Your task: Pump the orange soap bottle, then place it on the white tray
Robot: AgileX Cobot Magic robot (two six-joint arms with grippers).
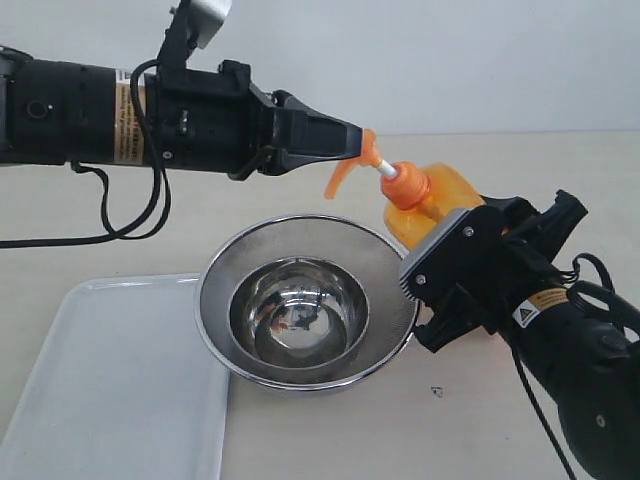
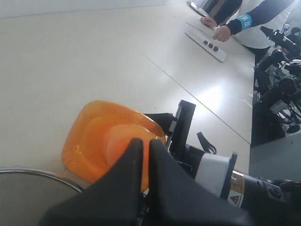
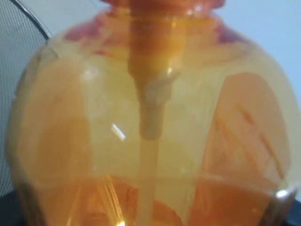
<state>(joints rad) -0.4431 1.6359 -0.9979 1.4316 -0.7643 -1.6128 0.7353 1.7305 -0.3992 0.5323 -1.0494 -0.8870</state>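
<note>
So the right gripper is clamped around the body of the orange soap bottle, which sits at the far right of the steel mesh bowl and leans left, so its pump head pokes out over the bowl's far rim. Can't tell whether the bottle's base is touching the table, since the gripper hides it. The left gripper comes in from the left with its fingers pinched together to a point, and that tip is right on top of the pump head. The white stem is showing below the head. The white tray is down at the near left, just beside the bowl, and the bottle is well apart from it.
</note>
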